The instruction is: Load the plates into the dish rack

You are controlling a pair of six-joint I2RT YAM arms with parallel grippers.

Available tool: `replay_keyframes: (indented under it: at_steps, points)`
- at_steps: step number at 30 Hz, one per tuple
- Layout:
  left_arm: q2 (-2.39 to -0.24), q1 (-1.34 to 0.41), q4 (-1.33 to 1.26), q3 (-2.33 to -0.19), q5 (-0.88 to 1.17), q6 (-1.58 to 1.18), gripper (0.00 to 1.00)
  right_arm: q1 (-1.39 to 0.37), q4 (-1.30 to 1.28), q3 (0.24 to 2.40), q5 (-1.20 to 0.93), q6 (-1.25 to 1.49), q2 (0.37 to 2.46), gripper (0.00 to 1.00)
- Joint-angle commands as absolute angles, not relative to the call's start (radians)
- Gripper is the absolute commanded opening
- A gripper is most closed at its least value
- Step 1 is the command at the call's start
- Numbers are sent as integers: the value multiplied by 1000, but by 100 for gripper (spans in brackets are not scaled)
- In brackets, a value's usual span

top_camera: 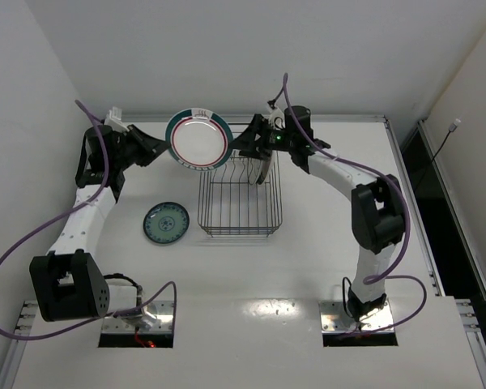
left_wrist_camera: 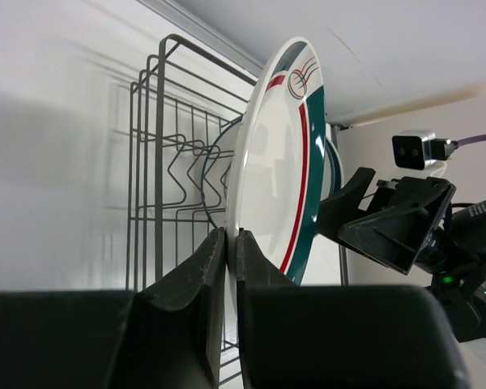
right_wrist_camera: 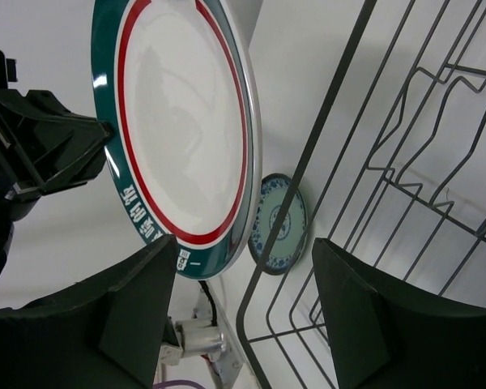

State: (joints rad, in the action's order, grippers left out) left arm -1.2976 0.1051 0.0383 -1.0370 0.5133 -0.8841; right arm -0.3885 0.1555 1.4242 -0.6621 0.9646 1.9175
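Note:
My left gripper [top_camera: 164, 144] [left_wrist_camera: 231, 239] is shut on the rim of a white plate with a green and red ringed rim [top_camera: 198, 139] [left_wrist_camera: 279, 162] [right_wrist_camera: 178, 130]. It holds the plate upright in the air, just beyond the far left corner of the dish rack [top_camera: 240, 198] [left_wrist_camera: 158, 162] [right_wrist_camera: 373, 186]. My right gripper [top_camera: 241, 144] [right_wrist_camera: 247, 324] is open at the plate's opposite edge, with the rim just past its left finger. A small teal-blue patterned plate [top_camera: 166, 223] [right_wrist_camera: 279, 223] lies flat on the table left of the rack. Another plate [top_camera: 264, 166] seems to stand on edge in the rack's far end.
The rack's upright divider prongs [right_wrist_camera: 437, 121] are at its far end, and its near half holds nothing. The back wall is close behind both grippers. Purple cables [top_camera: 89, 211] trail along both arms.

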Motion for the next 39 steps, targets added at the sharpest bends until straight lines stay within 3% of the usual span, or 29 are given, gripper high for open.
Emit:
replay_keyframes:
  at_steps: [1, 8, 10, 12, 14, 15, 18, 19, 20, 22, 23, 25, 29, 39]
  points:
    - [-1246, 101, -34, -1085, 555, -933, 0, -402, 212, 1434, -669, 959, 1896, 64]
    - [-1236, 57, -129, -1054, 598, -1028, 0, -411, 290, 1434, -689, 1015, 1937, 64]
    - [-1236, 29, -149, -1054, 598, -1042, 0, -411, 323, 1408, -701, 1037, 1937, 52]
    - [-1247, 8, -149, -1054, 598, -1042, 0, -411, 339, 1408, -712, 1049, 1937, 31]
    - [-1258, 8, -133, -1054, 609, -1042, 0, -411, 324, 1420, -712, 1049, 1937, 22]
    - [-1258, 8, -133, -1042, 609, -1042, 0, -411, 313, 1420, -712, 1036, 1928, 10]
    - [-1269, 8, -114, -1031, 618, -1022, 2, -411, 261, 1431, -680, 1014, 1898, 0]
    - [-1279, 8, -65, -1045, 618, -982, 10, -411, 241, 1442, -667, 999, 1885, 0]
    - [-1279, 20, -26, -1075, 597, -919, 36, -411, 165, 1442, -622, 964, 1853, 0]
    - [-1291, 32, 79, -1118, 552, -846, 58, -402, 41, 1492, -540, 899, 1812, 0]
    - [-1292, 32, 188, -1140, 490, -810, 74, -402, -41, 1523, -414, 858, 1793, 0]
    - [-1302, 44, 294, -1201, 404, -723, 91, -416, -311, 1641, -263, 740, 1767, 0]
    - [-1292, 54, 513, -1244, 102, -676, 98, -474, -593, 1808, 143, 641, 1747, 0]
    - [-1186, 77, 600, -1146, -152, -709, 100, -600, -942, 2163, 576, 591, 1985, 0]
